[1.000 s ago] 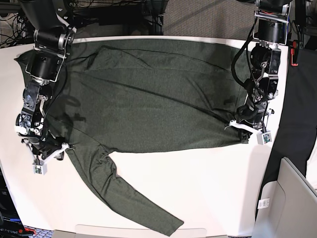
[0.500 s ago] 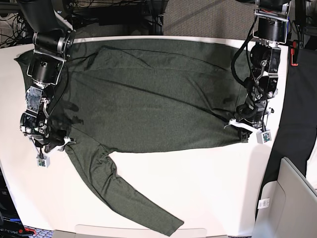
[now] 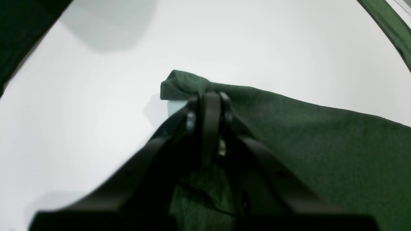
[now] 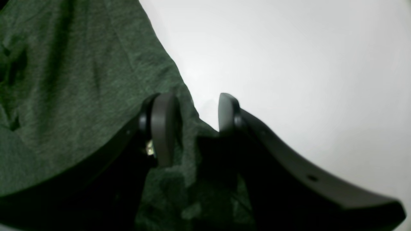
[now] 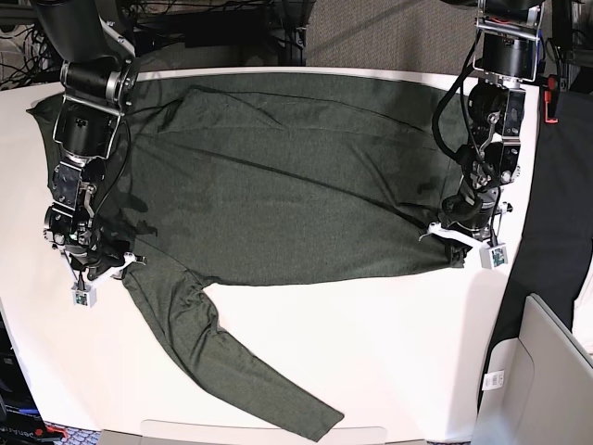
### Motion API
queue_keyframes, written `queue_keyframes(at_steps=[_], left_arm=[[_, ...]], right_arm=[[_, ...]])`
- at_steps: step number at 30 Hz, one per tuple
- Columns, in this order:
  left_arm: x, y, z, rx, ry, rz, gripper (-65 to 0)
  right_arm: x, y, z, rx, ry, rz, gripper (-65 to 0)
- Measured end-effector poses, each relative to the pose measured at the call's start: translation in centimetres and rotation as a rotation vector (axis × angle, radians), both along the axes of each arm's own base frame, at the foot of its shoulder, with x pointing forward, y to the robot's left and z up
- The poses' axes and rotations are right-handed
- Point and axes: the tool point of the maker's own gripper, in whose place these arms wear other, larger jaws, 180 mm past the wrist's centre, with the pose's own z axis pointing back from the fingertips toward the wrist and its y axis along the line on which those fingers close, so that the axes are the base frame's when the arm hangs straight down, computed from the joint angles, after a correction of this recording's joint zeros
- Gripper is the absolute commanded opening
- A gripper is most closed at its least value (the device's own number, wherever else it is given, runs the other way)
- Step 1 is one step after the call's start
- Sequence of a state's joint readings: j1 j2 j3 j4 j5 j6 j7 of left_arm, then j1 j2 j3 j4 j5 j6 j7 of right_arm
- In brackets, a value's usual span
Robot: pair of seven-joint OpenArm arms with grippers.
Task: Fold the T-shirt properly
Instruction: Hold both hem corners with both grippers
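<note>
The dark olive T-shirt (image 5: 278, 176) lies spread flat on the white table (image 5: 398, 352), one long sleeve (image 5: 232, 362) trailing toward the front edge. At the shirt's right corner my left gripper (image 5: 460, 239) is shut; the left wrist view shows its fingertips (image 3: 208, 99) pinching a bunched corner of the T-shirt (image 3: 321, 144). My right gripper (image 5: 93, 264) sits at the shirt's left edge near the sleeve's root. In the right wrist view its jaws stand apart (image 4: 194, 118), and the T-shirt's (image 4: 64, 80) edge runs between them.
A grey container (image 5: 547, 371) stands off the table at the lower right, beside dark fabric (image 5: 556, 204) hanging past the right edge. Cables and frames crowd the back. Bare table lies in front of the shirt's hem.
My right gripper has moved down at the shirt's left edge. The left arm and its pinched corner have stayed put.
</note>
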State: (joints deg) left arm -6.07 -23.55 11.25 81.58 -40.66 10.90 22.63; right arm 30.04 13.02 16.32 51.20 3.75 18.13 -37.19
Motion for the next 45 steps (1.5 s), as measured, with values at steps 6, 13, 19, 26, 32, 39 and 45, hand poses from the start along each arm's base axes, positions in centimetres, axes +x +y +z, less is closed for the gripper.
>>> queue_keyframes(at_steps=[6,13,19,26,32,39,45], left_arm=[[0.0,0.0,0.0,0.000,0.000,0.000,-65.0],[0.1,-0.1,0.2,0.000,-0.005,-0.002,-65.0],[0.1,-0.2,0.4,-0.001,-0.010,-0.004,-65.0],[0.0,-0.2,0.4,0.000,-0.011,-0.003,-65.0],[-0.8,-0.6,0.2,-0.001,-0.010,-0.017,-65.0],[-1.4,1.9,0.5,-0.003,-0.015,0.052,-65.0],[-1.9,1.4,1.2,-0.004,-0.034,0.039,-65.0]], right_arm=[[-0.2,0.2,-0.1,0.014,0.017,-0.001,-60.6],[-0.3,1.5,0.1,0.073,0.034,0.002,-64.0],[-0.9,1.6,0.4,0.091,0.057,0.005,-64.0],[-1.7,1.4,2.6,0.038,0.014,0.023,-64.1],[-3.8,-0.6,3.4,0.034,0.002,-0.036,-64.1],[-5.2,-1.0,5.1,0.005,-0.014,-0.004,-64.1],[-7.2,-3.0,5.5,0.029,-0.006,-0.065,-64.1]])
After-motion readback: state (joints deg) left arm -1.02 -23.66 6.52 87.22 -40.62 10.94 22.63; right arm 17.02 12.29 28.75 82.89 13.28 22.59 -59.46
